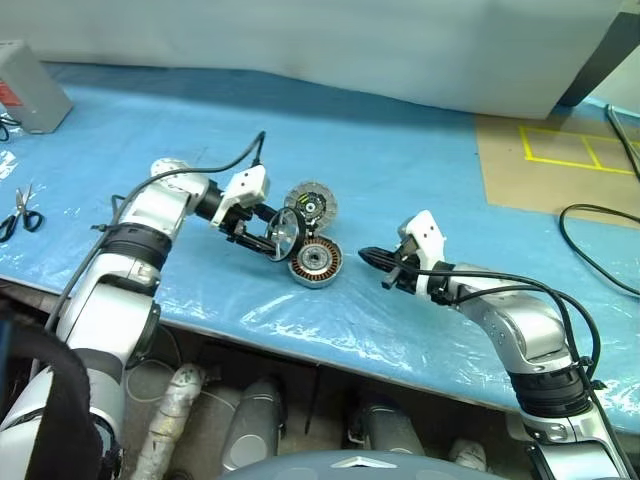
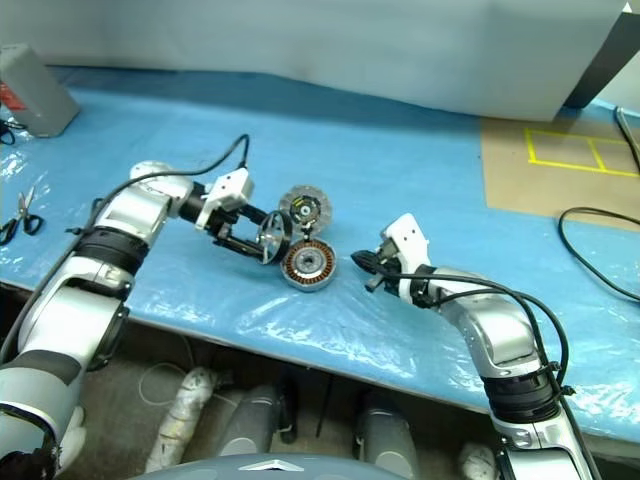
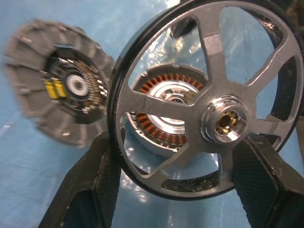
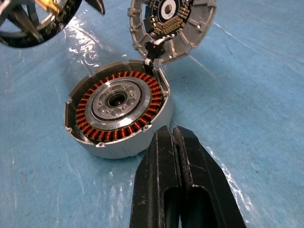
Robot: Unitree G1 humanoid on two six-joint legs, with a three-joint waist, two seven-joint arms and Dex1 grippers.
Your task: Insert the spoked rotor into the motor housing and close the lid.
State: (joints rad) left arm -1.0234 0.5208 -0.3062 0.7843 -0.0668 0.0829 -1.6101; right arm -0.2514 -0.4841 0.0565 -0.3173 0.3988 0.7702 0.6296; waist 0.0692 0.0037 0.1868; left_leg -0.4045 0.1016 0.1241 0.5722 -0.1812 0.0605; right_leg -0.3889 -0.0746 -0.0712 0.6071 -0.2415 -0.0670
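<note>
one rotor (image 3: 204,102), one housing (image 4: 117,114), one lid (image 4: 173,26)

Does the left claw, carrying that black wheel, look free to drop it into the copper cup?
Probably yes: the left claw holds the spoked rotor beside the open motor housing; its lid is swung back.

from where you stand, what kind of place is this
Probably a workshop or lab test bench. A table under a crinkled blue plastic sheet holds a silver motor housing with copper windings, scissors lie at its edge, and yellow tape lines mark a brown board.
</note>
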